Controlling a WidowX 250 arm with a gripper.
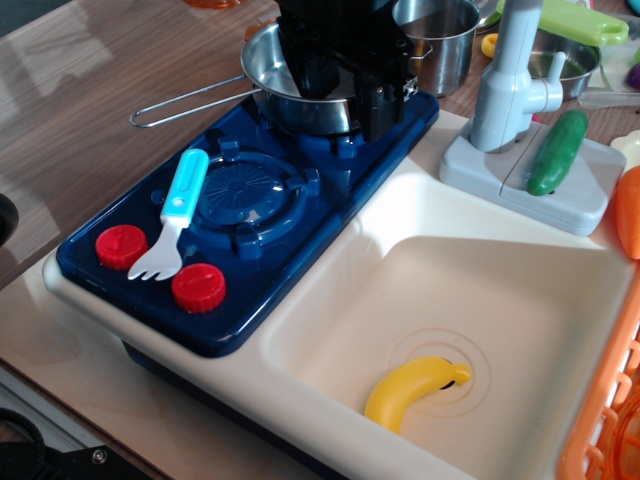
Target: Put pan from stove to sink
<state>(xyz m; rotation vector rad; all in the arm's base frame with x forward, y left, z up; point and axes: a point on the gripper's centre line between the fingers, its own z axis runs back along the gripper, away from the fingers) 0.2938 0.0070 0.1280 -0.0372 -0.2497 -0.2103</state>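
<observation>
The shiny steel pan [266, 62] sits on the far burner of the dark blue stove [300, 235]. Its wire-loop handle [190, 100] points left over the wooden table. My black gripper [350, 95] has come down over the pan and hides most of it. One finger [318, 72] is inside the pan and the other [386, 105] is outside its near-right rim. The jaws look open, astride the rim. The cream-white sink [520, 290] lies to the right of the stove.
A yellow banana [410, 390] lies on the sink's drain. A blue-handled fork [175, 215] lies beside the near burner, by two red knobs. A grey faucet [510, 80] with a cucumber [557, 150] on its base, a taller steel pot [445, 40], a small bowl [565, 65] and an orange basket [605, 410] stand around.
</observation>
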